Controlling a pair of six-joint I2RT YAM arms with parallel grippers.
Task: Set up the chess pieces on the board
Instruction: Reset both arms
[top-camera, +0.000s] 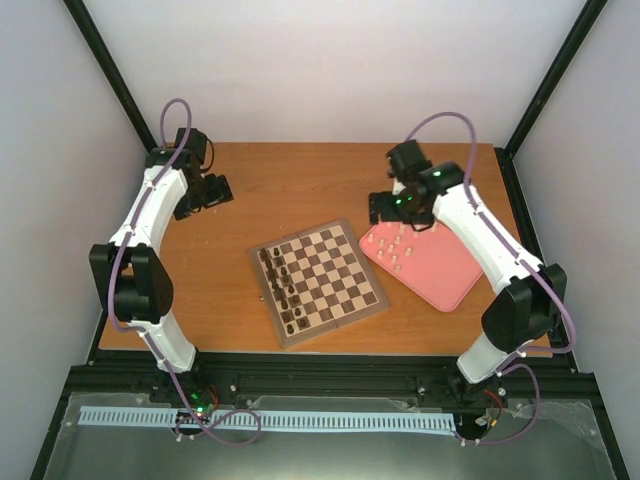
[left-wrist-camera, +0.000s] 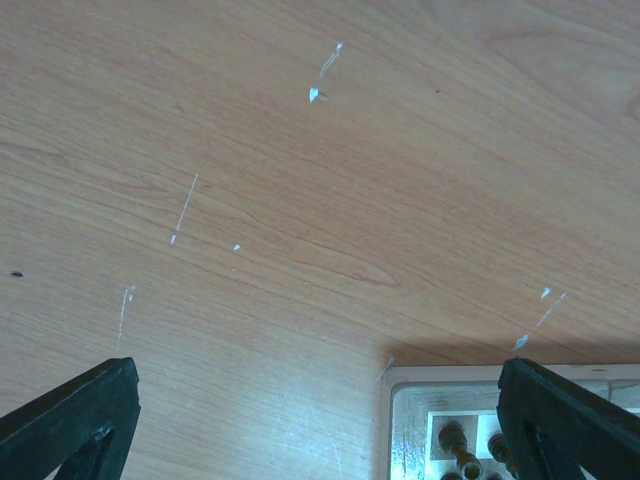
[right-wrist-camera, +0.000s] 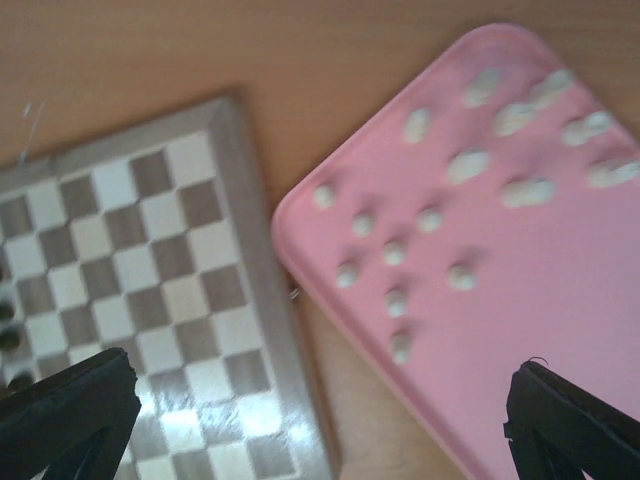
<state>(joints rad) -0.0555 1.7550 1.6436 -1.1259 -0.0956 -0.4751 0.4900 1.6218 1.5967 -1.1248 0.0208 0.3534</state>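
The wooden chessboard (top-camera: 318, 283) lies mid-table, turned at an angle. Several dark brown pieces (top-camera: 281, 283) stand in two columns along its left side. Several pale cream pieces (top-camera: 398, 244) lie and stand on the pink tray (top-camera: 438, 272) to the board's right; they also show in the right wrist view (right-wrist-camera: 396, 252). My right gripper (top-camera: 384, 208) hovers open and empty above the tray's far-left corner, beside the board's edge (right-wrist-camera: 250, 250). My left gripper (top-camera: 208, 192) is open and empty over bare table far left of the board; a board corner (left-wrist-camera: 410, 400) with dark pieces shows low in its view.
The tray's rim (right-wrist-camera: 300, 260) lies close to the board's right border with a narrow strip of table between. Black frame posts rise at the back corners. The table's right edge runs just past the tray.
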